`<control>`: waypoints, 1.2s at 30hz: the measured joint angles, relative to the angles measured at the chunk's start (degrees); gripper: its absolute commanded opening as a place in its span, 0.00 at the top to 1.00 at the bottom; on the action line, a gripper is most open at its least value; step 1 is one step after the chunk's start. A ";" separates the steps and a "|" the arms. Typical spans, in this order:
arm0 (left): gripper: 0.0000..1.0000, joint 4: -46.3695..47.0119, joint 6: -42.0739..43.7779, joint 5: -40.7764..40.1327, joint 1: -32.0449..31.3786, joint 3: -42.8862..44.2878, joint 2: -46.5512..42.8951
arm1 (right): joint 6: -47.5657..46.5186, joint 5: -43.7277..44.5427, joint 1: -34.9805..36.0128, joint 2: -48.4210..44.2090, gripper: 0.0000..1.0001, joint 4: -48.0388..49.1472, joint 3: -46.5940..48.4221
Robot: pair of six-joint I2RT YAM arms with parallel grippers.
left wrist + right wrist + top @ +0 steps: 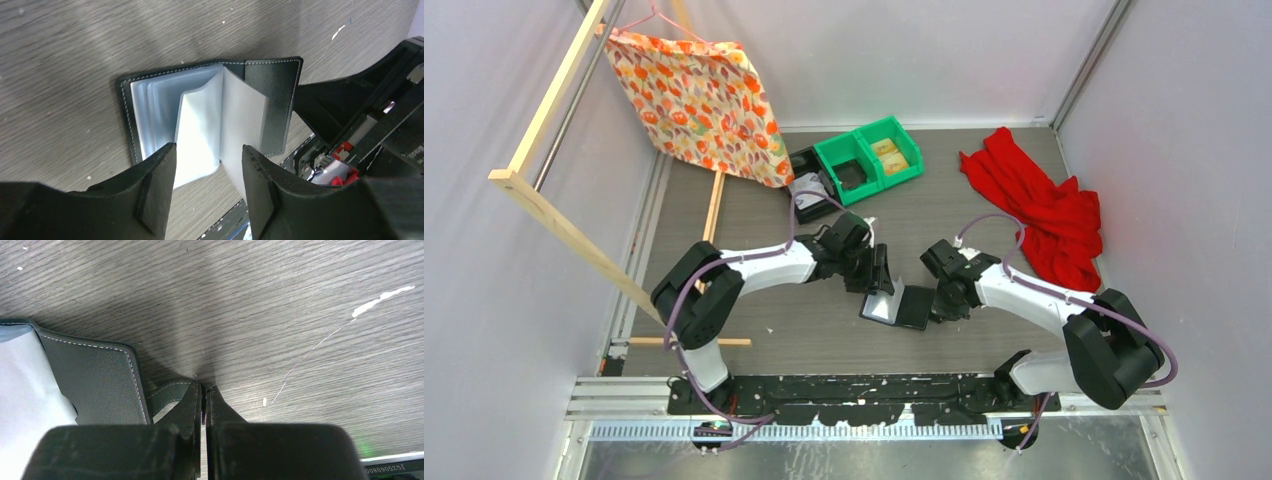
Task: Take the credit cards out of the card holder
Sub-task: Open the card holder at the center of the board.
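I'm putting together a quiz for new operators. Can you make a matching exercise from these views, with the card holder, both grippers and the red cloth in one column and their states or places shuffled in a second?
Things
1. card holder
2. left gripper
3. right gripper
4. red cloth

States or places
A. shut on the black snap tab
B. heaped at the far right of the table
C. lying open, clear sleeves fanned up
D. open, one finger on either side of a sleeve

Pairs: 1-C; 2-D; 3-A; 4-B
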 measured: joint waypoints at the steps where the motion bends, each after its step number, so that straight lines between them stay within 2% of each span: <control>1: 0.50 0.85 -0.35 0.50 0.00 0.15 0.90 | 0.00 0.00 0.00 -0.02 0.99 0.00 0.00; 15: 0.59 17.09 -8.11 9.86 0.00 -1.29 2.75 | 0.00 -0.37 -0.24 -0.39 0.98 0.09 -0.11; 17: 0.59 19.10 -9.11 10.97 0.00 -1.33 3.54 | 0.07 -0.55 -0.24 -1.27 0.93 0.55 -0.72; 20: 0.60 21.77 -10.29 12.39 0.00 -1.33 5.57 | 0.72 -0.68 -0.24 -3.50 0.80 1.81 -2.01; 23: 0.60 23.89 -11.63 13.68 -0.11 -1.36 8.37 | 1.33 -0.52 -0.37 -7.63 0.63 2.19 -2.43; 26: 0.60 25.35 -12.83 14.60 -0.17 -1.38 10.86 | 1.86 -0.02 -0.63 -12.76 0.55 2.45 -2.43; 32: 0.60 26.73 -14.01 15.30 -0.44 -1.36 12.55 | 2.14 0.39 -0.98 -20.76 0.56 2.32 -2.38; 36: 0.60 26.91 -14.08 15.28 -0.68 -1.36 12.83 | 2.08 -0.90 -1.01 -24.96 0.67 3.52 -2.38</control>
